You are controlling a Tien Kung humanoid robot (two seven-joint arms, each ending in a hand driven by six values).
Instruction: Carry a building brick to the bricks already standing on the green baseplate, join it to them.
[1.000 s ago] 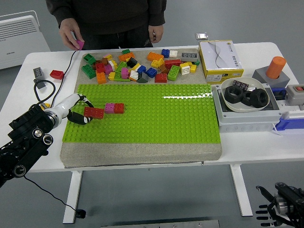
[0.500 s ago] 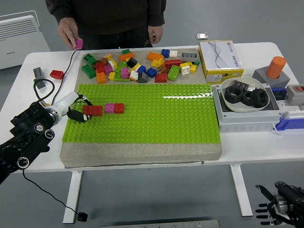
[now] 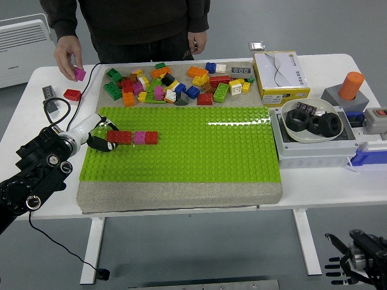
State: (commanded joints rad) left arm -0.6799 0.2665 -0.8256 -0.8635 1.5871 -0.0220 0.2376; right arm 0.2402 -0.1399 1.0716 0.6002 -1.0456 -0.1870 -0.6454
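The robot's left hand (image 3: 97, 134) pinches a red brick (image 3: 119, 137) at its left end, the brick lying on the green baseplate (image 3: 199, 151) with its right end touching the magenta-and-red bricks (image 3: 146, 138). A second ago a gap separated them. A person's hand (image 3: 68, 57), holding a pink brick (image 3: 79, 74), has moved left. The right hand (image 3: 354, 266) hangs below the table, fingers spread.

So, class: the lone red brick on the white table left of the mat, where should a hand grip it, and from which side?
Grip the red brick across its two long side faces, coming straight down from above: it lies flat, studs up, with bare table around it.
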